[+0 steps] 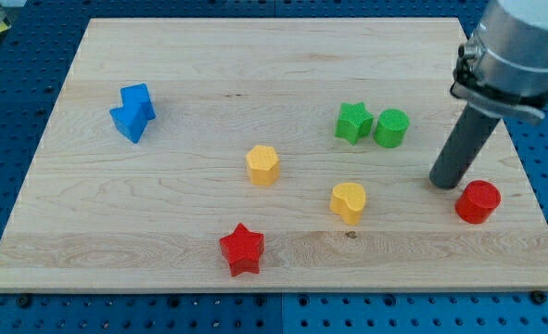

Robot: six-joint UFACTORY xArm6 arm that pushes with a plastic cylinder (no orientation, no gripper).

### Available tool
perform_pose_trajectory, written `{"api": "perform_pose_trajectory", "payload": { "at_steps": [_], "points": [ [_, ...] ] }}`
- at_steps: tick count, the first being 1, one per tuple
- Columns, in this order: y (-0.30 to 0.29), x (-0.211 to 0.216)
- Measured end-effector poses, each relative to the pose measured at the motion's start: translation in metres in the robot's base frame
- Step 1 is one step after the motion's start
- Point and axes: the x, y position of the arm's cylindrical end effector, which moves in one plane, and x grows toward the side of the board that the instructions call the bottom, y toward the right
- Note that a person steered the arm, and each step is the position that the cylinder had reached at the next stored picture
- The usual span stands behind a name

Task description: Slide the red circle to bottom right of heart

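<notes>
Tip: my tip (445, 182) stands on the board near the right edge, a bare dark rod end with nothing to open or close and nothing held
Red circle: the red circle (477, 201) lies just beside my tip, to its lower right; whether the two touch cannot be told
Red circle, place: close to the right edge of the wooden board (255, 46), toward the bottom right corner
Yellow heart: the yellow heart (349, 201) sits left of the red circle, well apart from it, at about the same distance from the bottom edge
Open room: bare wood lies between the heart and the red circle, and below both down to the bottom edge
Green pair: green star (353, 122) and green cylinder (391, 128) touching or nearly so, above the heart, toward the top edge
Yellow hexagon: yellow hexagon (262, 165) near the board's middle
Red star: red star (242, 249) near the bottom edge
Blue blocks: blue cube and blue triangle, touching, near the left edge
</notes>
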Motion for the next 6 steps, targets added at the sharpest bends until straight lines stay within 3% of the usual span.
{"api": "perform_pose_trajectory", "payload": {
  "at_steps": [1, 2, 3, 4, 6],
  "points": [
    [0.023, -0.016],
    [0.053, 0.007],
    [0.027, 0.064],
    [-0.029, 0.087],
    [-0.020, 0.075]
  ]
}}
